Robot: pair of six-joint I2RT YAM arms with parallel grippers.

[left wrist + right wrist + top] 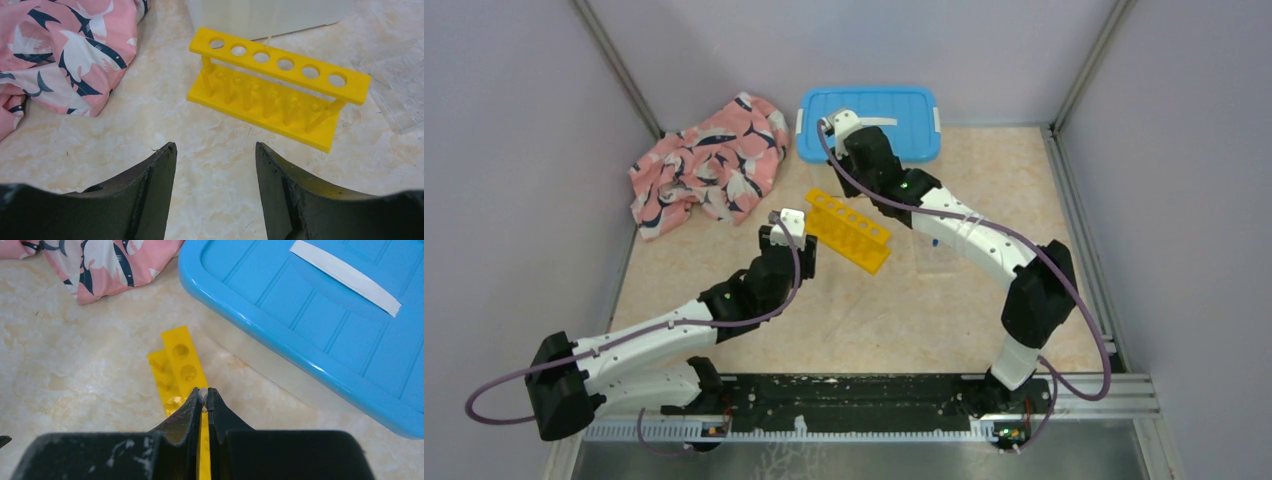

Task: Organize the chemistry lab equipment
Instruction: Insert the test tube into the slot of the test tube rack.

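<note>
The long yellow holed rack (848, 229) lies on the table in the middle, with several empty holes (280, 75). My left gripper (216, 150) is open and empty, well above bare table just in front of the rack. My right gripper (204, 393) is shut on a small whitish thing (202, 394) pinched at its fingertips, above one end of the rack (181, 357). A thin pale stem (270, 41) hangs over the rack's third hole in the left wrist view. The blue-capped tubes and the metal tongs are out of view.
A white bin with a blue lid (870, 120) stands at the back, just behind the rack (320, 315). The pink whale-patterned cloth (709, 165) lies at the back left (55, 50). A clear holed plastic plate (400, 85) lies right of the rack.
</note>
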